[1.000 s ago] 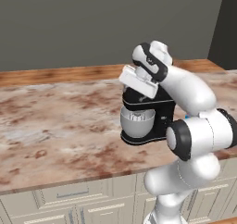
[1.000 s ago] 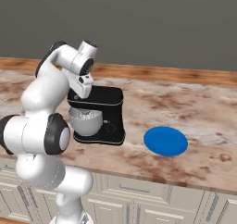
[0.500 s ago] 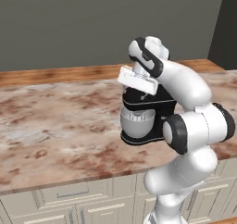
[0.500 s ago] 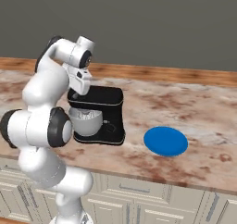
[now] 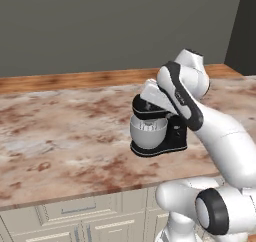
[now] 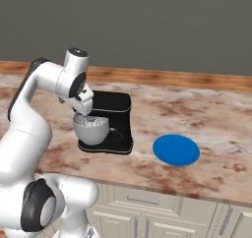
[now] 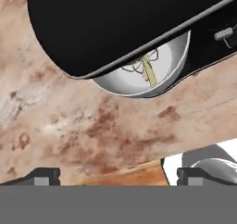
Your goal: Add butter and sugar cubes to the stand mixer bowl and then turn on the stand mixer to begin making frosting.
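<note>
- stand mixer [image 5: 165,131] sits on the marbled brown counter [image 5: 65,136], roughly mid-depth, base flat on the surface; in the right base view it is at [image 6: 110,121].
- stand mixer bowl [image 5: 148,131] is seated on the mixer base under the black head, rim facing up; right base view shows it at [image 6: 91,129].
- hand view looks down past the mixer head: part of the bowl interior [image 7: 169,61] is visible below the head's edge, with the wire whisk [image 7: 139,66] and a yellow strip-shaped item [image 7: 149,72] inside. Can't tell what the yellow item is.
- gripper [image 7: 118,174] hovers beside the mixer head, on its near side, pointing down; both dark fingertips [image 7: 44,174] sit far apart at the bottom of the hand view, nothing between them, so jaws are spread and empty.
- in the base views the hand sits in front of the near side of the head; contact can't be confirmed.
- blue plate [image 6: 176,150] lies flat on the counter to the mixer's right, apart from it.
- cabinet drawers [image 5: 75,213] run under the counter front edge.
</note>
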### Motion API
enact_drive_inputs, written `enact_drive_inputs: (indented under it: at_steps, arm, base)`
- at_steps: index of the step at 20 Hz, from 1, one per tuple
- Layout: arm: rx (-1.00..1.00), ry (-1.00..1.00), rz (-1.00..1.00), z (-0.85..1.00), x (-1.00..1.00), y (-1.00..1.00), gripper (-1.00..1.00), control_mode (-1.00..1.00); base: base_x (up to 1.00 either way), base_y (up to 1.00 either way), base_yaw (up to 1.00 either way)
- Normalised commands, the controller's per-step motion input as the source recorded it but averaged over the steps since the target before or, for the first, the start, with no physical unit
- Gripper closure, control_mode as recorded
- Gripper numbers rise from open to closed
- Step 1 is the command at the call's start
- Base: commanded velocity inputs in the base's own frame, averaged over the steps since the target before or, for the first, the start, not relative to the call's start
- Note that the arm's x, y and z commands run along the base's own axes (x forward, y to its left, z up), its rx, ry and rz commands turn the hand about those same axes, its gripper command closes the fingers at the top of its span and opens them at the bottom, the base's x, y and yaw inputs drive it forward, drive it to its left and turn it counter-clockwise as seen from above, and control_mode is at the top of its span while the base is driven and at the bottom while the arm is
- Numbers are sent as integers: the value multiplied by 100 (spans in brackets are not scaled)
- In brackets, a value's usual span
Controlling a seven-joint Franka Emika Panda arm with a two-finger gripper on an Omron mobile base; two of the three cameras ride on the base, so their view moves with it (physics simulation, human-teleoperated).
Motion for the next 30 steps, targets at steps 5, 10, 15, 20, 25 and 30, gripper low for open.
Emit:
enact_drive_inputs:
  at_steps: [5, 10, 15, 20, 25, 30]
  arm:
    - [0, -20, 0, 0, -33, -38, -100, -100]
    - [-5, -10, 4, 0, 0, -74, -100, -100]
    - [-14, 0, 4, 0, 0, -72, -100, -100]
    - [-18, 0, 10, -17, 0, -47, -100, -100]
    - [-19, 1, 9, -47, 0, -28, -100, -100]
    - [-17, 0, 8, -52, 0, -7, -100, -100]
  base:
    - [0, 0, 0]
    - [0, 0, 0]
    - [0, 0, 0]
    - [0, 0, 0]
    - [0, 0, 0]
    - [0, 0, 0]
